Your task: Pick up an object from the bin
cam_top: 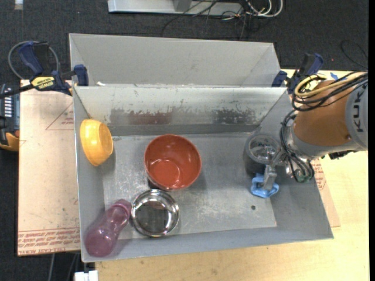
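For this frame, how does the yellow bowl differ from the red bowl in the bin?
Colour: the yellow bowl is plain yellow, the red bowl orange-red. Pose: the yellow bowl lies tipped on its side against the bin's left wall, while the red bowl stands upright near the middle. Size: the red bowl looks wider than the yellow bowl. Both are round, open and empty.

Some lettering that can be read stands on the arm [356, 117] at the right of the scene. Two large dark capitals, "KU", are printed on its pale grey casing. They are turned sideways, and the word is cut off at the picture's edge just after them.
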### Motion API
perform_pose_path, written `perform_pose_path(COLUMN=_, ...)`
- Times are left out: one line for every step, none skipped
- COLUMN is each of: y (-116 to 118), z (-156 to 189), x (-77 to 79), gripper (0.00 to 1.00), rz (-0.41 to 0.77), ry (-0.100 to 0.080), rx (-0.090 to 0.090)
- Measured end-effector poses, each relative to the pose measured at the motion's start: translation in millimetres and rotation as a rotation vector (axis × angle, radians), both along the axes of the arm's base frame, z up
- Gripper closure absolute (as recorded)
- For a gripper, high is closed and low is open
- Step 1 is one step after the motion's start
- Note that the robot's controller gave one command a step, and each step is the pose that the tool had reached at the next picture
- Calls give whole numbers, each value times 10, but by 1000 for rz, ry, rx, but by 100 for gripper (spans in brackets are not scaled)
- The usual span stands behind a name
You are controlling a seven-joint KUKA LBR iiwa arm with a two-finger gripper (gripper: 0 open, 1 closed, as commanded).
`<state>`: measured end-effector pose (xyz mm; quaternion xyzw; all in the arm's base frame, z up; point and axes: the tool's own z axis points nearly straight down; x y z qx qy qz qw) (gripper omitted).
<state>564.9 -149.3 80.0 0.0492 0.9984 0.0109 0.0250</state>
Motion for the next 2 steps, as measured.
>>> perform_pose_path(y=0, z=0, x=0, gripper=100, rz=0, ry=0, rx=0)
perform_pose_path(y=13, z=120, x=-22, gripper=100, rz=1, ry=4, rx=2)
